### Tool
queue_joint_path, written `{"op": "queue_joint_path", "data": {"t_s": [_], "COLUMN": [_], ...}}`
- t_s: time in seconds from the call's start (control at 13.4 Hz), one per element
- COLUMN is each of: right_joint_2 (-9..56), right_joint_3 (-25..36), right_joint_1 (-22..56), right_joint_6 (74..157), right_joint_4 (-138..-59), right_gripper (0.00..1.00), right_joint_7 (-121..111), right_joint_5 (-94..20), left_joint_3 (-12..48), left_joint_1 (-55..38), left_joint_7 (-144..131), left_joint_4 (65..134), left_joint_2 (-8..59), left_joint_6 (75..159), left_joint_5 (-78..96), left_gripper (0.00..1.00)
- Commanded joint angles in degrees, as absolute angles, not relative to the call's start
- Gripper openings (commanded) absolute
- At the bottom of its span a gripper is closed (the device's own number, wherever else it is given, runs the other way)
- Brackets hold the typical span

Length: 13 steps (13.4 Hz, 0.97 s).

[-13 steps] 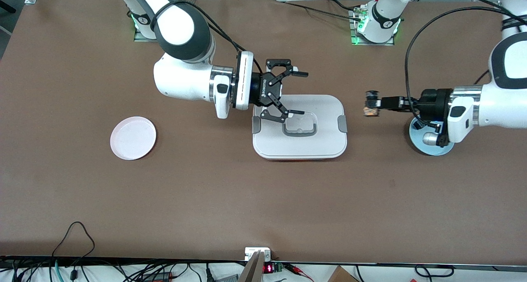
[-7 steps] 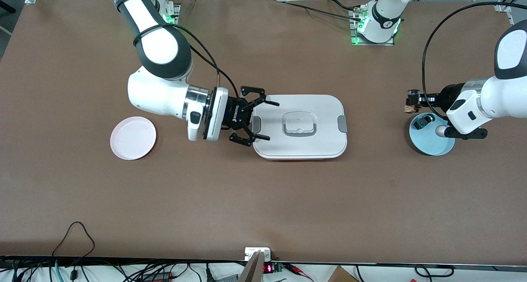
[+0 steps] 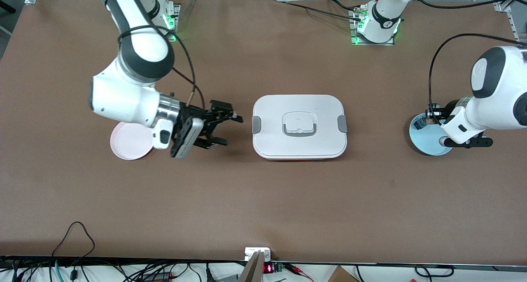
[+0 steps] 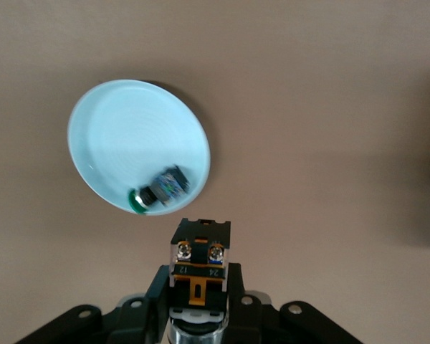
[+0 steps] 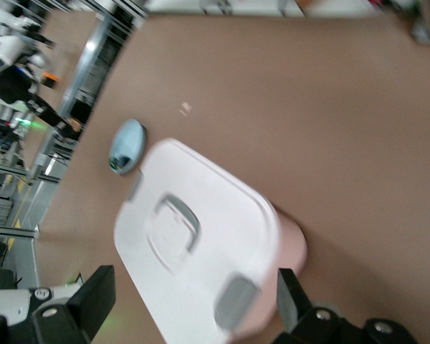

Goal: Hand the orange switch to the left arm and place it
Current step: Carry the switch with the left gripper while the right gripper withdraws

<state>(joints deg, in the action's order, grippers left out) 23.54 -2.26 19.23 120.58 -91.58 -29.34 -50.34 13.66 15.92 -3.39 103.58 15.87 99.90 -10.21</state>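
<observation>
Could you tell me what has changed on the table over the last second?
The right tool, open, drew back off the box toward the pink plate. The left tool, still gripping the orange switch, retreated over the blue plate. Box and both plates stayed put.

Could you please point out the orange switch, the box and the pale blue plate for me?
orange switch (image 4: 199, 259): left wrist view, its body held in the left claw.
box (image 3: 299, 144): front view, bare lid below the handle.
pale blue plate (image 4: 122, 143): left wrist view, bare inner surface.

Brown table; cables along near edge
</observation>
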Motion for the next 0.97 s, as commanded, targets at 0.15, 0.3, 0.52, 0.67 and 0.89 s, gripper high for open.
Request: {"op": "queue_joint_path", "data": {"t_s": [0.15, 0.3, 0.52, 0.67, 0.89], "right_joint_2": [18.7, 17.1, 14.3, 12.4, 11.9], "right_joint_3": [0.9, 0.9, 1.0, 1.0, 1.0], "right_joint_1": [18.2, 17.5, 15.9, 13.7, 9.4], "right_joint_6": [106.5, 99.3, 89.2, 88.1, 88.7], "right_joint_4": [-93.5, -92.4, -89.9, -88.6, -86.7], "right_gripper": [1.00, 1.00, 1.00, 1.00, 1.00], "right_joint_7": [-2.8, 5.8, 7.9, 7.3, 6.9], "right_joint_5": [-25.9, -17.3, -2.9, 3.2, 8.3], "left_joint_3": [14.2, 14.2, 14.2, 14.1, 14.0], "left_joint_1": [22.3, 24.9, 26.4, 27.2, 28.2], "left_joint_7": [0.7, 3.9, 4.7, 4.9, 4.9], "left_joint_4": [115.4, 116.4, 116.5, 116.4, 116.3], "left_joint_2": [15.0, 17.9, 21.5, 23.0, 26.0], "left_joint_6": [116.7, 121.8, 125.5, 126.6, 131.0], "left_joint_5": [-13.7, -13.8, -16.3, -16.9, -19.7], "left_gripper": [0.00, 0.00, 0.00, 0.00, 0.01]}}
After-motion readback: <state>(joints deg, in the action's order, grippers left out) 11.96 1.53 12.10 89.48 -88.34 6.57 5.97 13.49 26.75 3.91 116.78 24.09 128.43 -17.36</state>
